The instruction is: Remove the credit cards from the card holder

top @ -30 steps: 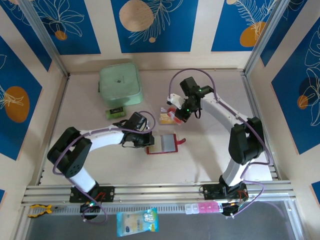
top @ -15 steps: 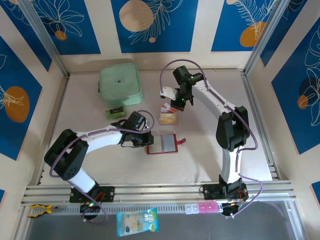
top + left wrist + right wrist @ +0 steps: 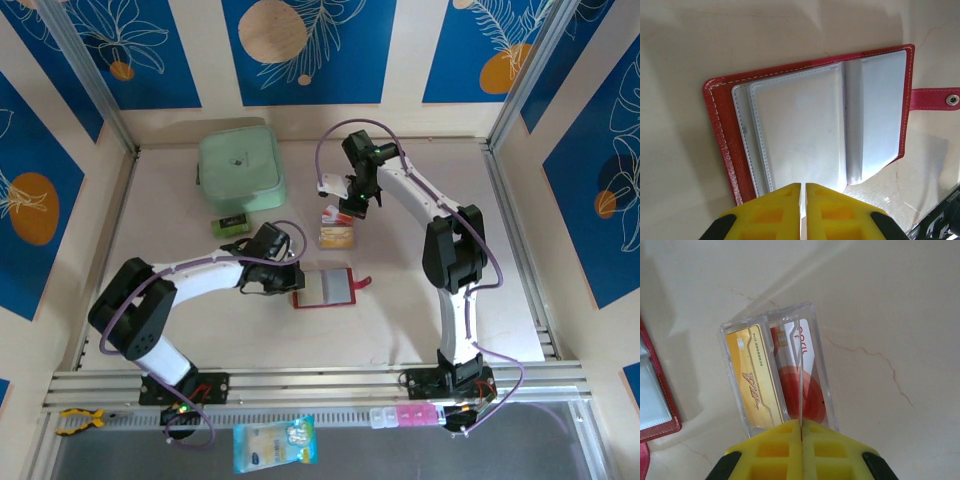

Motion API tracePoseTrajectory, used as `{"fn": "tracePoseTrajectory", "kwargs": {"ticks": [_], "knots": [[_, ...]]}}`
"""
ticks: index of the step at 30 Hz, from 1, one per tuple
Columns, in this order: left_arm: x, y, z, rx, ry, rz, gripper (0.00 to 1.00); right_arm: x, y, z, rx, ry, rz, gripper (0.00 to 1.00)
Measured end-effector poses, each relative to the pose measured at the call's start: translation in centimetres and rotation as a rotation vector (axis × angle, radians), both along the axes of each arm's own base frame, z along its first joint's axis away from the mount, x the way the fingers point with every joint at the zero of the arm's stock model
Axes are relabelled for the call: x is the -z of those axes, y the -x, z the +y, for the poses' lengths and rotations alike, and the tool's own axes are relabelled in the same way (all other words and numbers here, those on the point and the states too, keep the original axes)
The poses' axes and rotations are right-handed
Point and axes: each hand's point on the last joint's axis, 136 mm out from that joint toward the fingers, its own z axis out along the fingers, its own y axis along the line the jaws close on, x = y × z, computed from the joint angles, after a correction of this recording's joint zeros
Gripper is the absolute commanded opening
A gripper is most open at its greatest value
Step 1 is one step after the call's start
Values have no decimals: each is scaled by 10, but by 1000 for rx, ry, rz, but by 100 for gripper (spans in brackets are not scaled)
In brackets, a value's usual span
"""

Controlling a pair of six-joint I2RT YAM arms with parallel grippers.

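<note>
The dark-red card holder point(image 3: 328, 288) lies open in the middle of the table, its pale clear sleeves point(image 3: 810, 130) facing up. My left gripper point(image 3: 296, 284) point(image 3: 803, 187) is nearly shut, its tips resting on the sleeves' near edge. I cannot tell if they pinch a sleeve. My right gripper point(image 3: 350, 208) point(image 3: 801, 426) is shut on a thin credit card seen edge-on, farther back on the table. Past it show a tan-gold card point(image 3: 752, 382) point(image 3: 335, 237) and a whitish card with a red mark point(image 3: 812, 385) point(image 3: 330, 214), side by side.
A mint-green zip case point(image 3: 240, 167) sits at the back left, with a small green-and-black block point(image 3: 231, 224) in front of it. The holder's red snap tab point(image 3: 363, 285) point(image 3: 935, 98) points right. A packet point(image 3: 275, 443) and a pill box point(image 3: 405, 415) lie below the front rail.
My right gripper has moved back and slightly left, away from the card holder, carrying its card. The gold card now lies in full view. The left arm has stayed put.
</note>
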Motion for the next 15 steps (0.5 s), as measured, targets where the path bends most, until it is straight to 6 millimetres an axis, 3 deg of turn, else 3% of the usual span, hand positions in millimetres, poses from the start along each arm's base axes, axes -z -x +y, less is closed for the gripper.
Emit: {"fn": "tracePoseTrajectory", "kwargs": {"ticks": [4,15], "knots": [[1,1,2,-2,-6,7,12,1,-2,-4,5,5,-3,18],[2,3,11,1,-37,13,11,-4,1,-6,27,-10,-15,18]]}}
